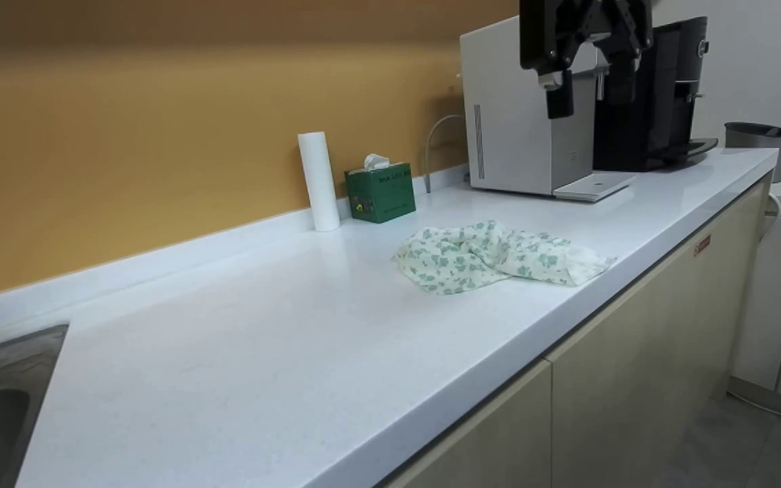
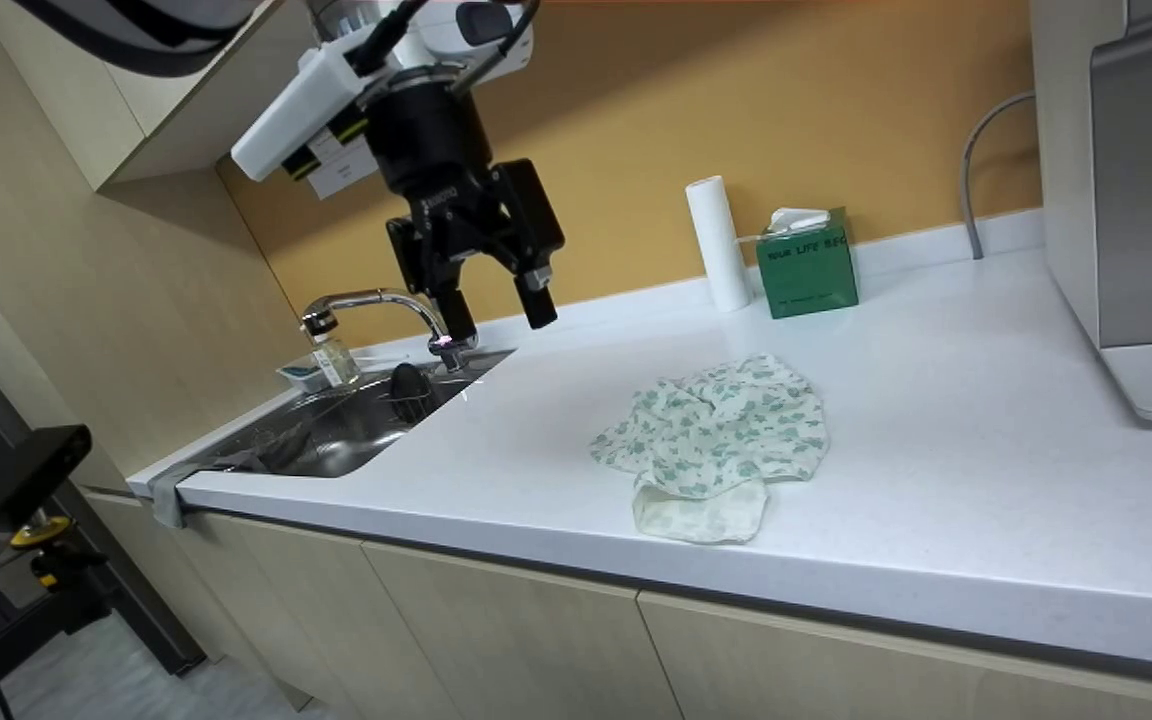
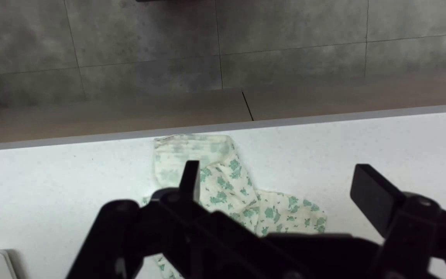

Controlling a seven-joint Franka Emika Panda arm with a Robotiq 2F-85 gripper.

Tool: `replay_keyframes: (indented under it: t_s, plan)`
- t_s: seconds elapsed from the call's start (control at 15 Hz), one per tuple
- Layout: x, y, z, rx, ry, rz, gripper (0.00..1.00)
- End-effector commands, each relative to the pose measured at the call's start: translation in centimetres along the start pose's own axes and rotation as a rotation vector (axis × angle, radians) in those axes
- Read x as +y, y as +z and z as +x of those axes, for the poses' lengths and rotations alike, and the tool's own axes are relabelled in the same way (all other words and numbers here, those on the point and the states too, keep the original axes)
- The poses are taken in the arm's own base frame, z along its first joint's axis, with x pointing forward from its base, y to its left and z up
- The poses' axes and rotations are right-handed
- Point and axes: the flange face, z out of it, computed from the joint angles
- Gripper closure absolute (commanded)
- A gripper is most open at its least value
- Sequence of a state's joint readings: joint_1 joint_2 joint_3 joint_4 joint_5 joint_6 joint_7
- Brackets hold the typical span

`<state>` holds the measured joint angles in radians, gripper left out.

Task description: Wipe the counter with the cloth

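The cloth is white with a green leaf-like print. It lies crumpled and partly folded on the white counter [image 1: 228, 366], near its front edge, in both exterior views [image 1: 499, 254] [image 2: 726, 430]. In the wrist view the cloth [image 3: 227, 186] is partly hidden behind the dark gripper. My gripper [image 2: 498, 312] hangs well above the counter, apart from the cloth, with its fingers pointing down. It also shows at the top of an exterior view [image 1: 590, 98]. In the wrist view its two fingers [image 3: 281, 186] stand wide apart with nothing between them.
A white paper roll [image 2: 718, 245] and a green tissue box [image 2: 808, 265] stand by the back wall. A white machine [image 1: 509, 115] and a black machine [image 1: 655, 102] stand further along. A sink [image 2: 376, 450] with a faucet [image 2: 366, 298] is at the other end.
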<state>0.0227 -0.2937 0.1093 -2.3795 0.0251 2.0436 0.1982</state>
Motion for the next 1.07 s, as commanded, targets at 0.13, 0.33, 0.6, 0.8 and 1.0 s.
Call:
replay_keyframes:
  t_s: [0.13, 0.33, 0.6, 0.8, 1.0]
  plan:
    - [1.0, 0.1, 2.6, 0.169, 0.154, 0.033, 0.00]
    - [2.4, 1.8, 6.0, 0.236, 0.216, 0.035, 0.00]
    - [4.3, 5.7, 10.0, 0.217, 0.241, -0.022, 0.00]
    - [4.7, 8.2, 12.7, 0.162, 0.234, -0.034, 0.00]
    - [4.2, 10.1, 15.2, 0.142, 0.224, -0.032, 0.00]
